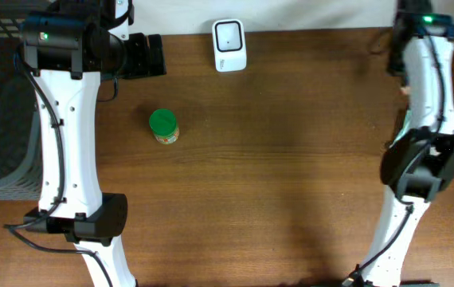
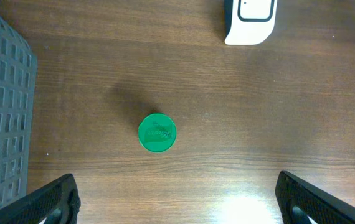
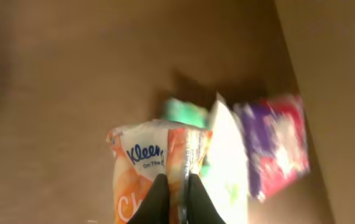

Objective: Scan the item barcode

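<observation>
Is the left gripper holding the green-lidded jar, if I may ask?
No; the left gripper hangs open, well clear of the green-lidded jar.

The tissue pack [image 3: 159, 162] is a soft orange and white packet with blue Kleenex lettering. It is pinched at its edge between the closed fingers of the right gripper [image 3: 179, 186] and held above the table. The scanner [image 1: 229, 45] is a small white box with a dark-rimmed window, standing at the table's far edge. A small jar [image 1: 163, 125] with a green lid stands upright on the wood, near the scanner but apart from it.
</observation>
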